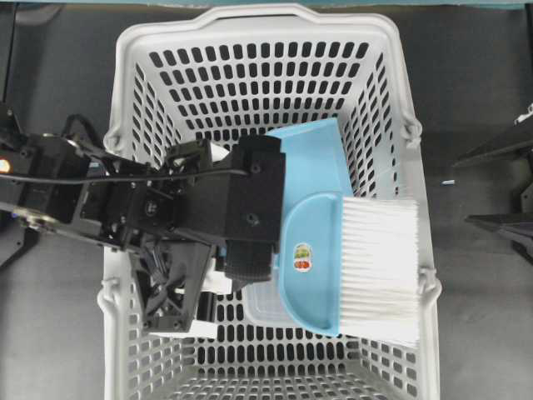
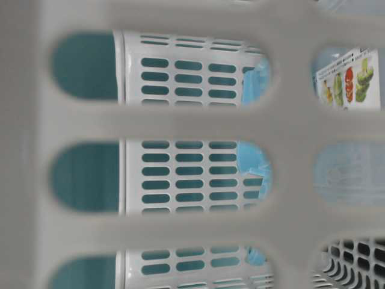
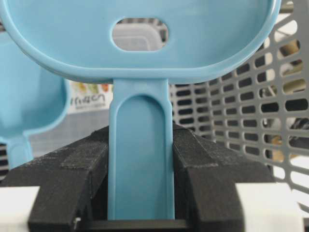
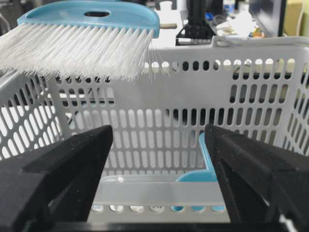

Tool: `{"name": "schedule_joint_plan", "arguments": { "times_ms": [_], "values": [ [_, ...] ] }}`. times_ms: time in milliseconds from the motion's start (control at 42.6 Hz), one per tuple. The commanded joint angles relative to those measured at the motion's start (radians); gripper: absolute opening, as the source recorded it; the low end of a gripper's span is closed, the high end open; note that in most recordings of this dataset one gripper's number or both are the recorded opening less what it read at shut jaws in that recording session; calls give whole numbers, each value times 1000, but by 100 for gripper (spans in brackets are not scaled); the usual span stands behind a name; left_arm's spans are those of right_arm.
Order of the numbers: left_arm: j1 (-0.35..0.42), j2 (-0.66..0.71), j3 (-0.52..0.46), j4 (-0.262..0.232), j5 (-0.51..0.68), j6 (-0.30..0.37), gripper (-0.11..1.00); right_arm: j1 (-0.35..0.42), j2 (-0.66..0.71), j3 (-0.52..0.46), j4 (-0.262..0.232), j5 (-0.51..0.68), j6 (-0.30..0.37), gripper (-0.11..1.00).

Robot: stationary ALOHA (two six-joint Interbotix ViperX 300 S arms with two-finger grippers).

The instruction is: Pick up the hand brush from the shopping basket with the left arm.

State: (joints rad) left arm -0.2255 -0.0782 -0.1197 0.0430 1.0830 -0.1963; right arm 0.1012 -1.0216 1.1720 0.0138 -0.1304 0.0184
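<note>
Up close in the left wrist view, the left claw [image 3: 140, 193] is squeezed tight on the thin blue handle of the hand brush [image 3: 140, 72]. One black finger [image 3: 72, 169] presses on each side of the handle. Past the fingers, the wide blue head of the brush fills the top of that view, with an oval hole in it.

From above, the left arm [image 1: 125, 204] reaches across the shopping basket [image 1: 133, 75] from the left. The brush sticks out to the right of the claw. Its white bristles [image 1: 379, 267] spread like a fan over the basket's right wall. A small round sticker [image 1: 302, 257] sits on the blue part. Under the brush lies a light blue dustpan [image 1: 312, 158], down inside the basket.

In the right wrist view, the brush is up above the basket rim, with its bristles pointing down. The right claw [image 4: 159, 179] is wide apart and holds nothing. It sits outside the basket, over the dark table [image 1: 475, 83].
</note>
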Motion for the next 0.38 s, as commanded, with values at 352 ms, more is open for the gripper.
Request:
{"name": "schedule_joint_plan", "arguments": {
  "times_ms": [352],
  "values": [
    [2,0,-26,3,-37,2,25,3,5,-5,3,-5,0,74]
  ]
}}
